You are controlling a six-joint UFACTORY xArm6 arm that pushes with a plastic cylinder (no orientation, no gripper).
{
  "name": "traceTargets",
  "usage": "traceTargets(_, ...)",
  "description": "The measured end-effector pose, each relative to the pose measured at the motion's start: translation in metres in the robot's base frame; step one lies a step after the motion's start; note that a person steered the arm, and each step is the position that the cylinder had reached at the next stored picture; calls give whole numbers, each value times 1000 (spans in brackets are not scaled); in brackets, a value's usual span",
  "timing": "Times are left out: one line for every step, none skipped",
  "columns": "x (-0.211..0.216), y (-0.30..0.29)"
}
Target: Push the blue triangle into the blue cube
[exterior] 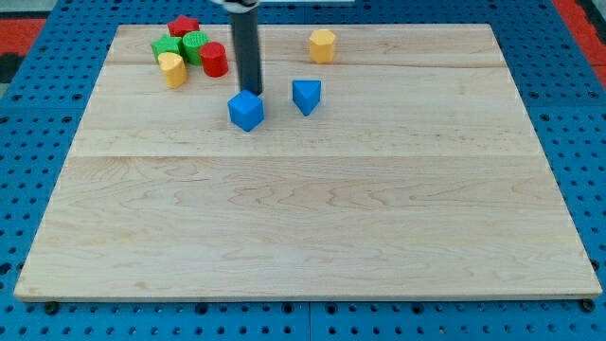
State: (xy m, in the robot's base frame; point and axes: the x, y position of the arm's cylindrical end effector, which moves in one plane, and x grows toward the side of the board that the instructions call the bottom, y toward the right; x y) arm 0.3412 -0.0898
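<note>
The blue cube [245,111] sits on the wooden board [303,208] left of centre near the view's top. The blue triangle [306,96] lies a short way to its right and slightly higher, apart from it. My tip [254,93] is the lower end of the dark rod and stands just above the cube's upper right corner, left of the triangle. It looks close to or touching the cube; I cannot tell which.
A cluster at the view's top left holds a red cylinder [214,60], a yellow block [172,69], a green block [195,45], another green block [167,47] and a red block [183,26]. A yellow hexagonal block [323,45] sits at the top centre.
</note>
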Motion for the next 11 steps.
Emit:
traceTargets(26, -25)
traceTargets(61, -25)
traceTargets(65, 13)
traceTargets(75, 42)
traceTargets(44, 9)
traceTargets(-16, 18)
traceTargets(-46, 66)
traceTargets(-6, 106)
traceTargets(25, 102)
traceTargets(40, 88)
traceTargets(17, 82)
